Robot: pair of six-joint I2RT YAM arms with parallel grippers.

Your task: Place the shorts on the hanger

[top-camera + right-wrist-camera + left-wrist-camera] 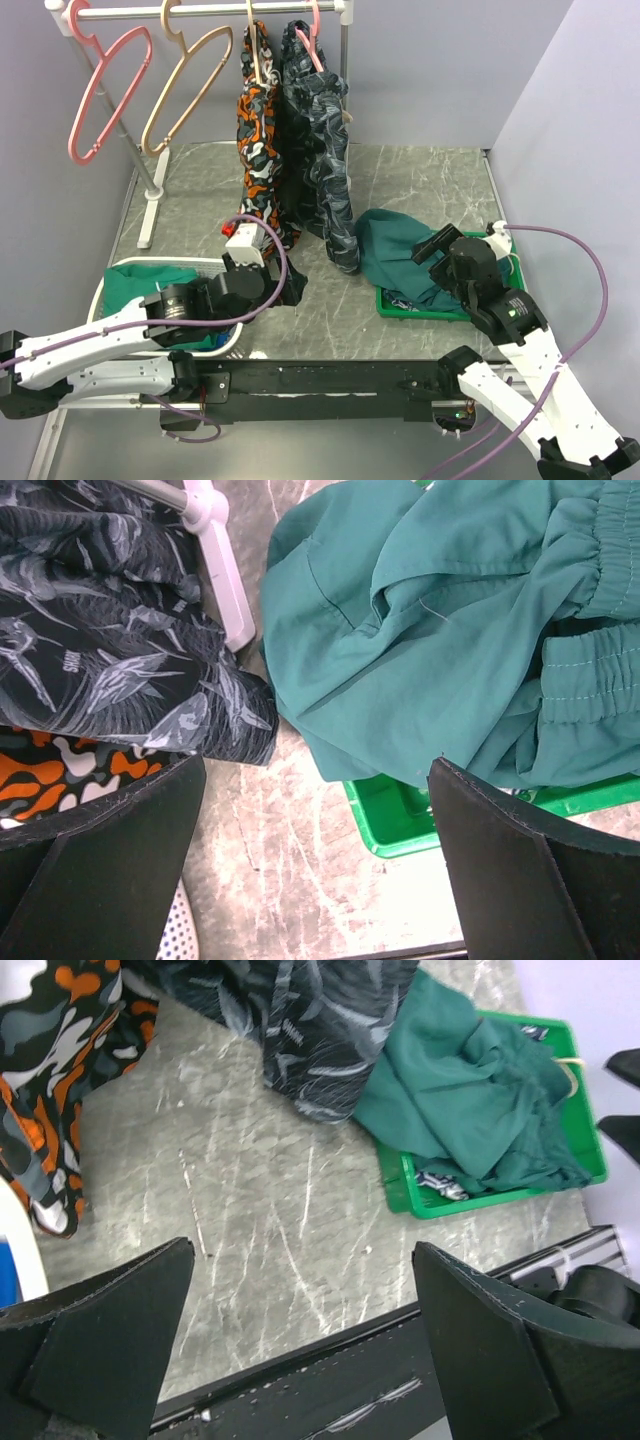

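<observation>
The grey marbled table [420, 190] carries a white clothes rack [210, 10] along its far left side. The dark teal shorts [395, 255] lie crumpled on the right of the table, partly in a green tray [440, 312] and spilling over its far left rim onto the tabletop. Two patterned pairs hang from the rail, orange camouflage shorts [258, 150] beside grey camouflage shorts [320, 150], their hems touching the table near the teal heap. A white basket [110, 280] at the near left holds a brighter green garment [145, 280]. The tan hanger [185, 90] hangs bare on the rail, just right of a pink hanger [105, 90], well apart from the teal shorts. The left claw [300, 1260] hovers over bare tabletop, fingers spread wide, gripping nothing. The right claw [318, 770] hangs above the tray's edge, also spread and gripping nothing.
</observation>
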